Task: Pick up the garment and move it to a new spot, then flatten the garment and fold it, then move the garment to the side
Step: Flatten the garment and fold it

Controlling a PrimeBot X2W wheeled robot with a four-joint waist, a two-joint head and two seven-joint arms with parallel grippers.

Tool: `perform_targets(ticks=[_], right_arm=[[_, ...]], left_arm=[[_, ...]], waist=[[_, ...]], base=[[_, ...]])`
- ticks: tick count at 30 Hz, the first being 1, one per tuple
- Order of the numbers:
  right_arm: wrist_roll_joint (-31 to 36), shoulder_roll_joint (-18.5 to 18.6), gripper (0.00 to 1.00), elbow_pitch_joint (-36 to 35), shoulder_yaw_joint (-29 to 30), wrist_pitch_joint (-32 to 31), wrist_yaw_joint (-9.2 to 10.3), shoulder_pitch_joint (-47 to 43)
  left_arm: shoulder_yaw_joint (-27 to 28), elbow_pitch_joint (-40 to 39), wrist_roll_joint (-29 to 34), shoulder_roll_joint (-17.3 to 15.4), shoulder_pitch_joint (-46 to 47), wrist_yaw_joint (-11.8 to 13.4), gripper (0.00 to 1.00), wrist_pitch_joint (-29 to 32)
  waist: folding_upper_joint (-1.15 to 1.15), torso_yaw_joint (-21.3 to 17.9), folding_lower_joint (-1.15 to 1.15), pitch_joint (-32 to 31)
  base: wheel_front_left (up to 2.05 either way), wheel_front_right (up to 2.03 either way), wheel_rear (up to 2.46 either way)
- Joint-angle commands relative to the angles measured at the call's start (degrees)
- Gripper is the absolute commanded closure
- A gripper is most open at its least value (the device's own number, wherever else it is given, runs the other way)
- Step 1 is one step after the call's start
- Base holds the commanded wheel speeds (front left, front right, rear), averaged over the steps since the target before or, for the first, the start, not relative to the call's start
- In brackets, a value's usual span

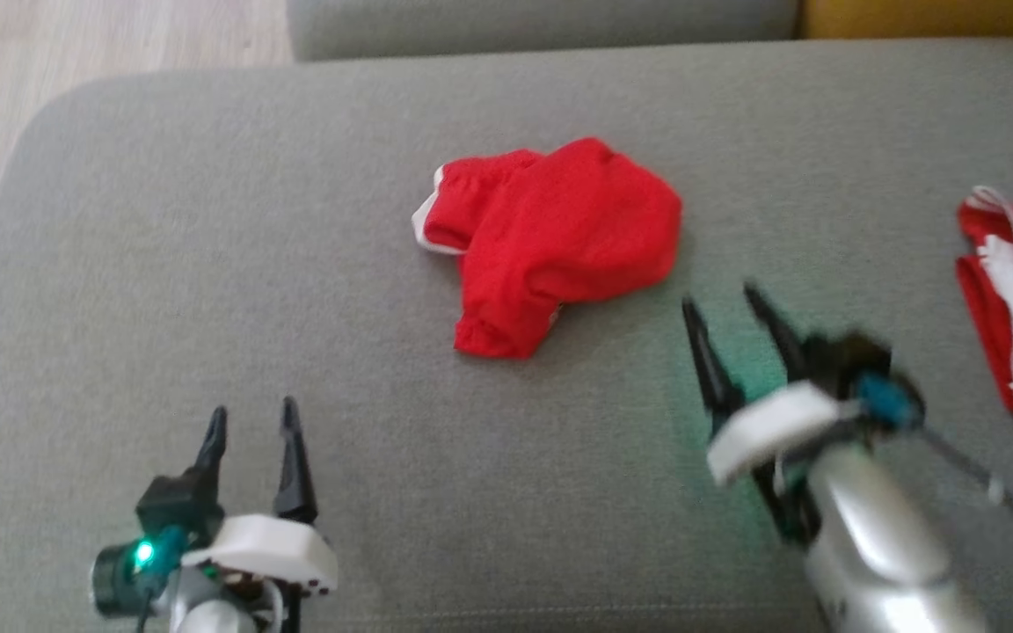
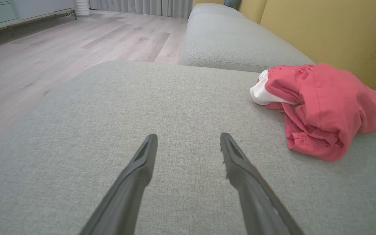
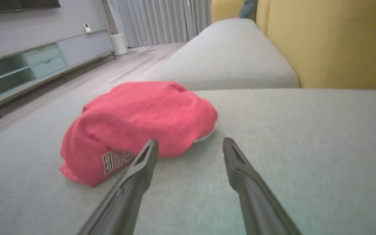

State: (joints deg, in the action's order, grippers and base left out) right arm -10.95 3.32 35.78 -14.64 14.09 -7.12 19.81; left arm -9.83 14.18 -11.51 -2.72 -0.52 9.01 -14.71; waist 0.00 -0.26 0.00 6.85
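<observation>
Step in hand: first pick-up, grasp not yet made. The garment (image 1: 550, 242) is found crumpled at mid sofa cushion (image 1: 207, 220).

Right end effector (image 1: 719, 296): fingers apart, empty, near the garment's right edge. Left end effector (image 1: 254, 407): fingers apart, empty, well apart from it.

Next move, as judged: descent onto a raised fold, then closure.

Long axis is judged diagonal, lower-left hem to upper right; the white-edged waistband is turned toward the robot's left.

You see the garment (image 1: 559, 237) as soft, matt red cloth with white trim. The sofa cushion (image 1: 251, 264) under it is grey woven fabric, coarse and dull. The left gripper (image 1: 254, 407) and right gripper (image 1: 719, 296) have matt dark fingers; the right forearm (image 1: 876, 527) is glossy silver. The floor (image 2: 60, 49) is pale wood with a low sheen.
</observation>
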Motion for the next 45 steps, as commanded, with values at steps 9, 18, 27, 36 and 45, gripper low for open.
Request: perform_targets(ticks=[9,18,27,36,45], right_arm=[[3.0,0.3,0.00,5.3,0.7,-3.4,-0.36,18.2],[4.8,2.7,0.00,15.8,3.4,-6.6,-0.36,26.4],[6.0,3.2,0.24,24.4,6.8,-6.2,-0.36,27.7],[6.0,2.7,1.00,26.2,7.7,-1.4,-0.36,28.6],[3.4,3.6,1.00,13.5,11.2,0.9,-0.36,31.3]], left_arm=[[-2.8,-0.7,-1.2,-0.2,5.8,-0.5,0.00,-0.3],[-5.0,-0.5,-2.5,-0.2,8.5,-0.6,0.00,-0.3],[-5.5,-0.8,-2.7,-0.2,8.8,-0.9,0.00,-0.3],[-5.9,-0.8,-2.7,-0.2,9.0,-1.1,0.00,-0.3],[-5.6,-0.5,-2.5,-0.2,7.6,-1.9,0.00,-0.3]], waist=[[0.00,6.5,0.00,6.4],[0.00,10.7,0.00,9.5],[0.00,11.2,0.00,10.4],[0.00,10.0,0.00,10.0],[0.00,7.5,0.00,6.1]], base=[[0.00,0.00,0.00],[0.00,0.00,0.00],[0.00,0.00,0.00],[0.00,0.00,0.00],[0.00,0.00,0.00]])
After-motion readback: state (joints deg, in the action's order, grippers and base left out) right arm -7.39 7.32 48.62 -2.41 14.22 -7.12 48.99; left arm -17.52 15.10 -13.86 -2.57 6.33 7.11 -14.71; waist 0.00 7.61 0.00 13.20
